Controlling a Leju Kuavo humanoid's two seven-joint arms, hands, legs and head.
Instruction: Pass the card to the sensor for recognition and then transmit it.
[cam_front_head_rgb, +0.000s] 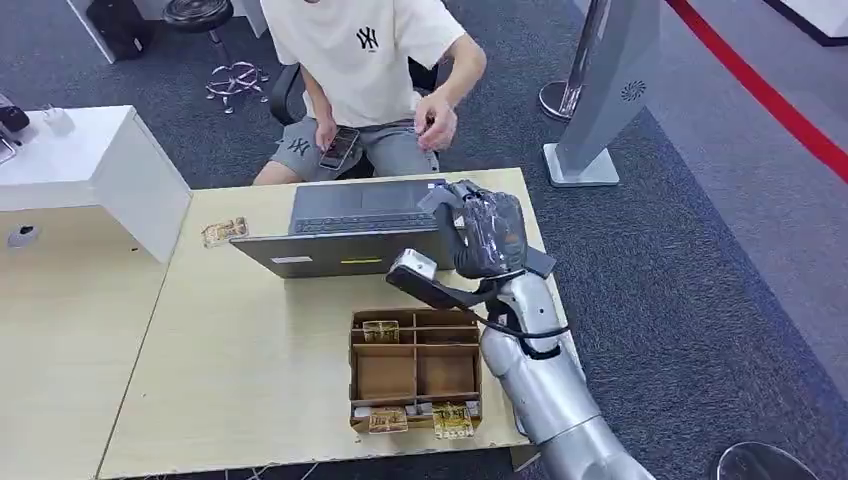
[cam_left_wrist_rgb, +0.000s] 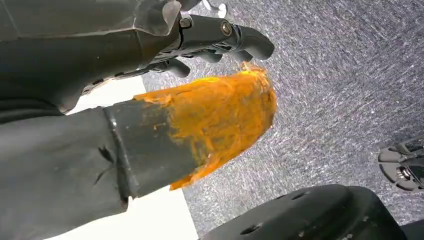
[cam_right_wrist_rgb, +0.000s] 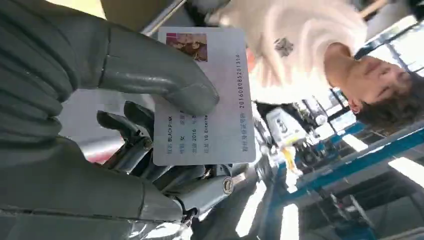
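My right hand (cam_front_head_rgb: 489, 232) is raised over the far right part of the wooden table (cam_front_head_rgb: 250, 360), just beside the open grey laptop (cam_front_head_rgb: 350, 235). It pinches a white ID card (cam_right_wrist_rgb: 215, 100) between the thumb (cam_right_wrist_rgb: 165, 82) and the darker fingers; the card bears a small photo and printed text. The card faces a person in a white T-shirt (cam_front_head_rgb: 360, 60) who sits behind the table with a phone in one hand. My left hand (cam_left_wrist_rgb: 210, 37) hangs over grey carpet, fingers loosely apart with nothing in them; its thumb (cam_left_wrist_rgb: 215, 120) has an orange cover.
A cardboard box (cam_front_head_rgb: 415, 370) with several compartments and gold packets stands on the table near my right arm. Another packet (cam_front_head_rgb: 224, 232) lies left of the laptop. A white cabinet (cam_front_head_rgb: 90, 170) stands at the left, a grey stand (cam_front_head_rgb: 600, 100) on the carpet at the right.
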